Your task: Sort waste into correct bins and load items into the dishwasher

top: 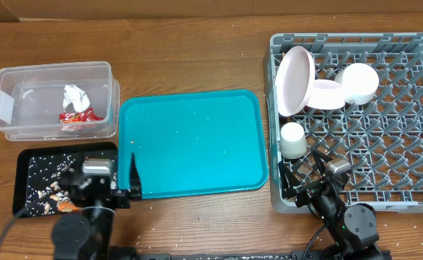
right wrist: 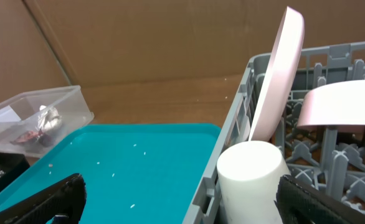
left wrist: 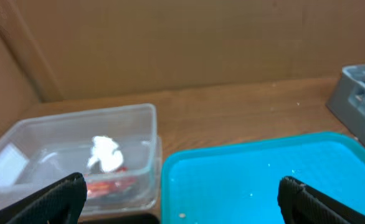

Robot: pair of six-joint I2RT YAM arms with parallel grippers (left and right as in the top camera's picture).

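The clear container (top: 53,72) holds the crumpled white wrapper (top: 74,95) and the red wrapper (top: 78,115). The black tray (top: 25,165) holds rice, scraps and the orange carrot (top: 67,206). The grey dish rack (top: 385,137) holds the upright plate (top: 296,79), two bowls (top: 325,94) (top: 360,81) and the cup (top: 293,139). No chopsticks show. My left gripper (top: 102,165) (left wrist: 182,202) is open and empty at the teal tray's near left corner. My right gripper (top: 302,165) (right wrist: 179,202) is open, just short of the cup (right wrist: 251,180).
The large teal tray (top: 193,144) lies between the bins and the rack, with a few rice grains on it. Both arm bases sit at the table's front edge. A cardboard wall stands behind the table in the wrist views.
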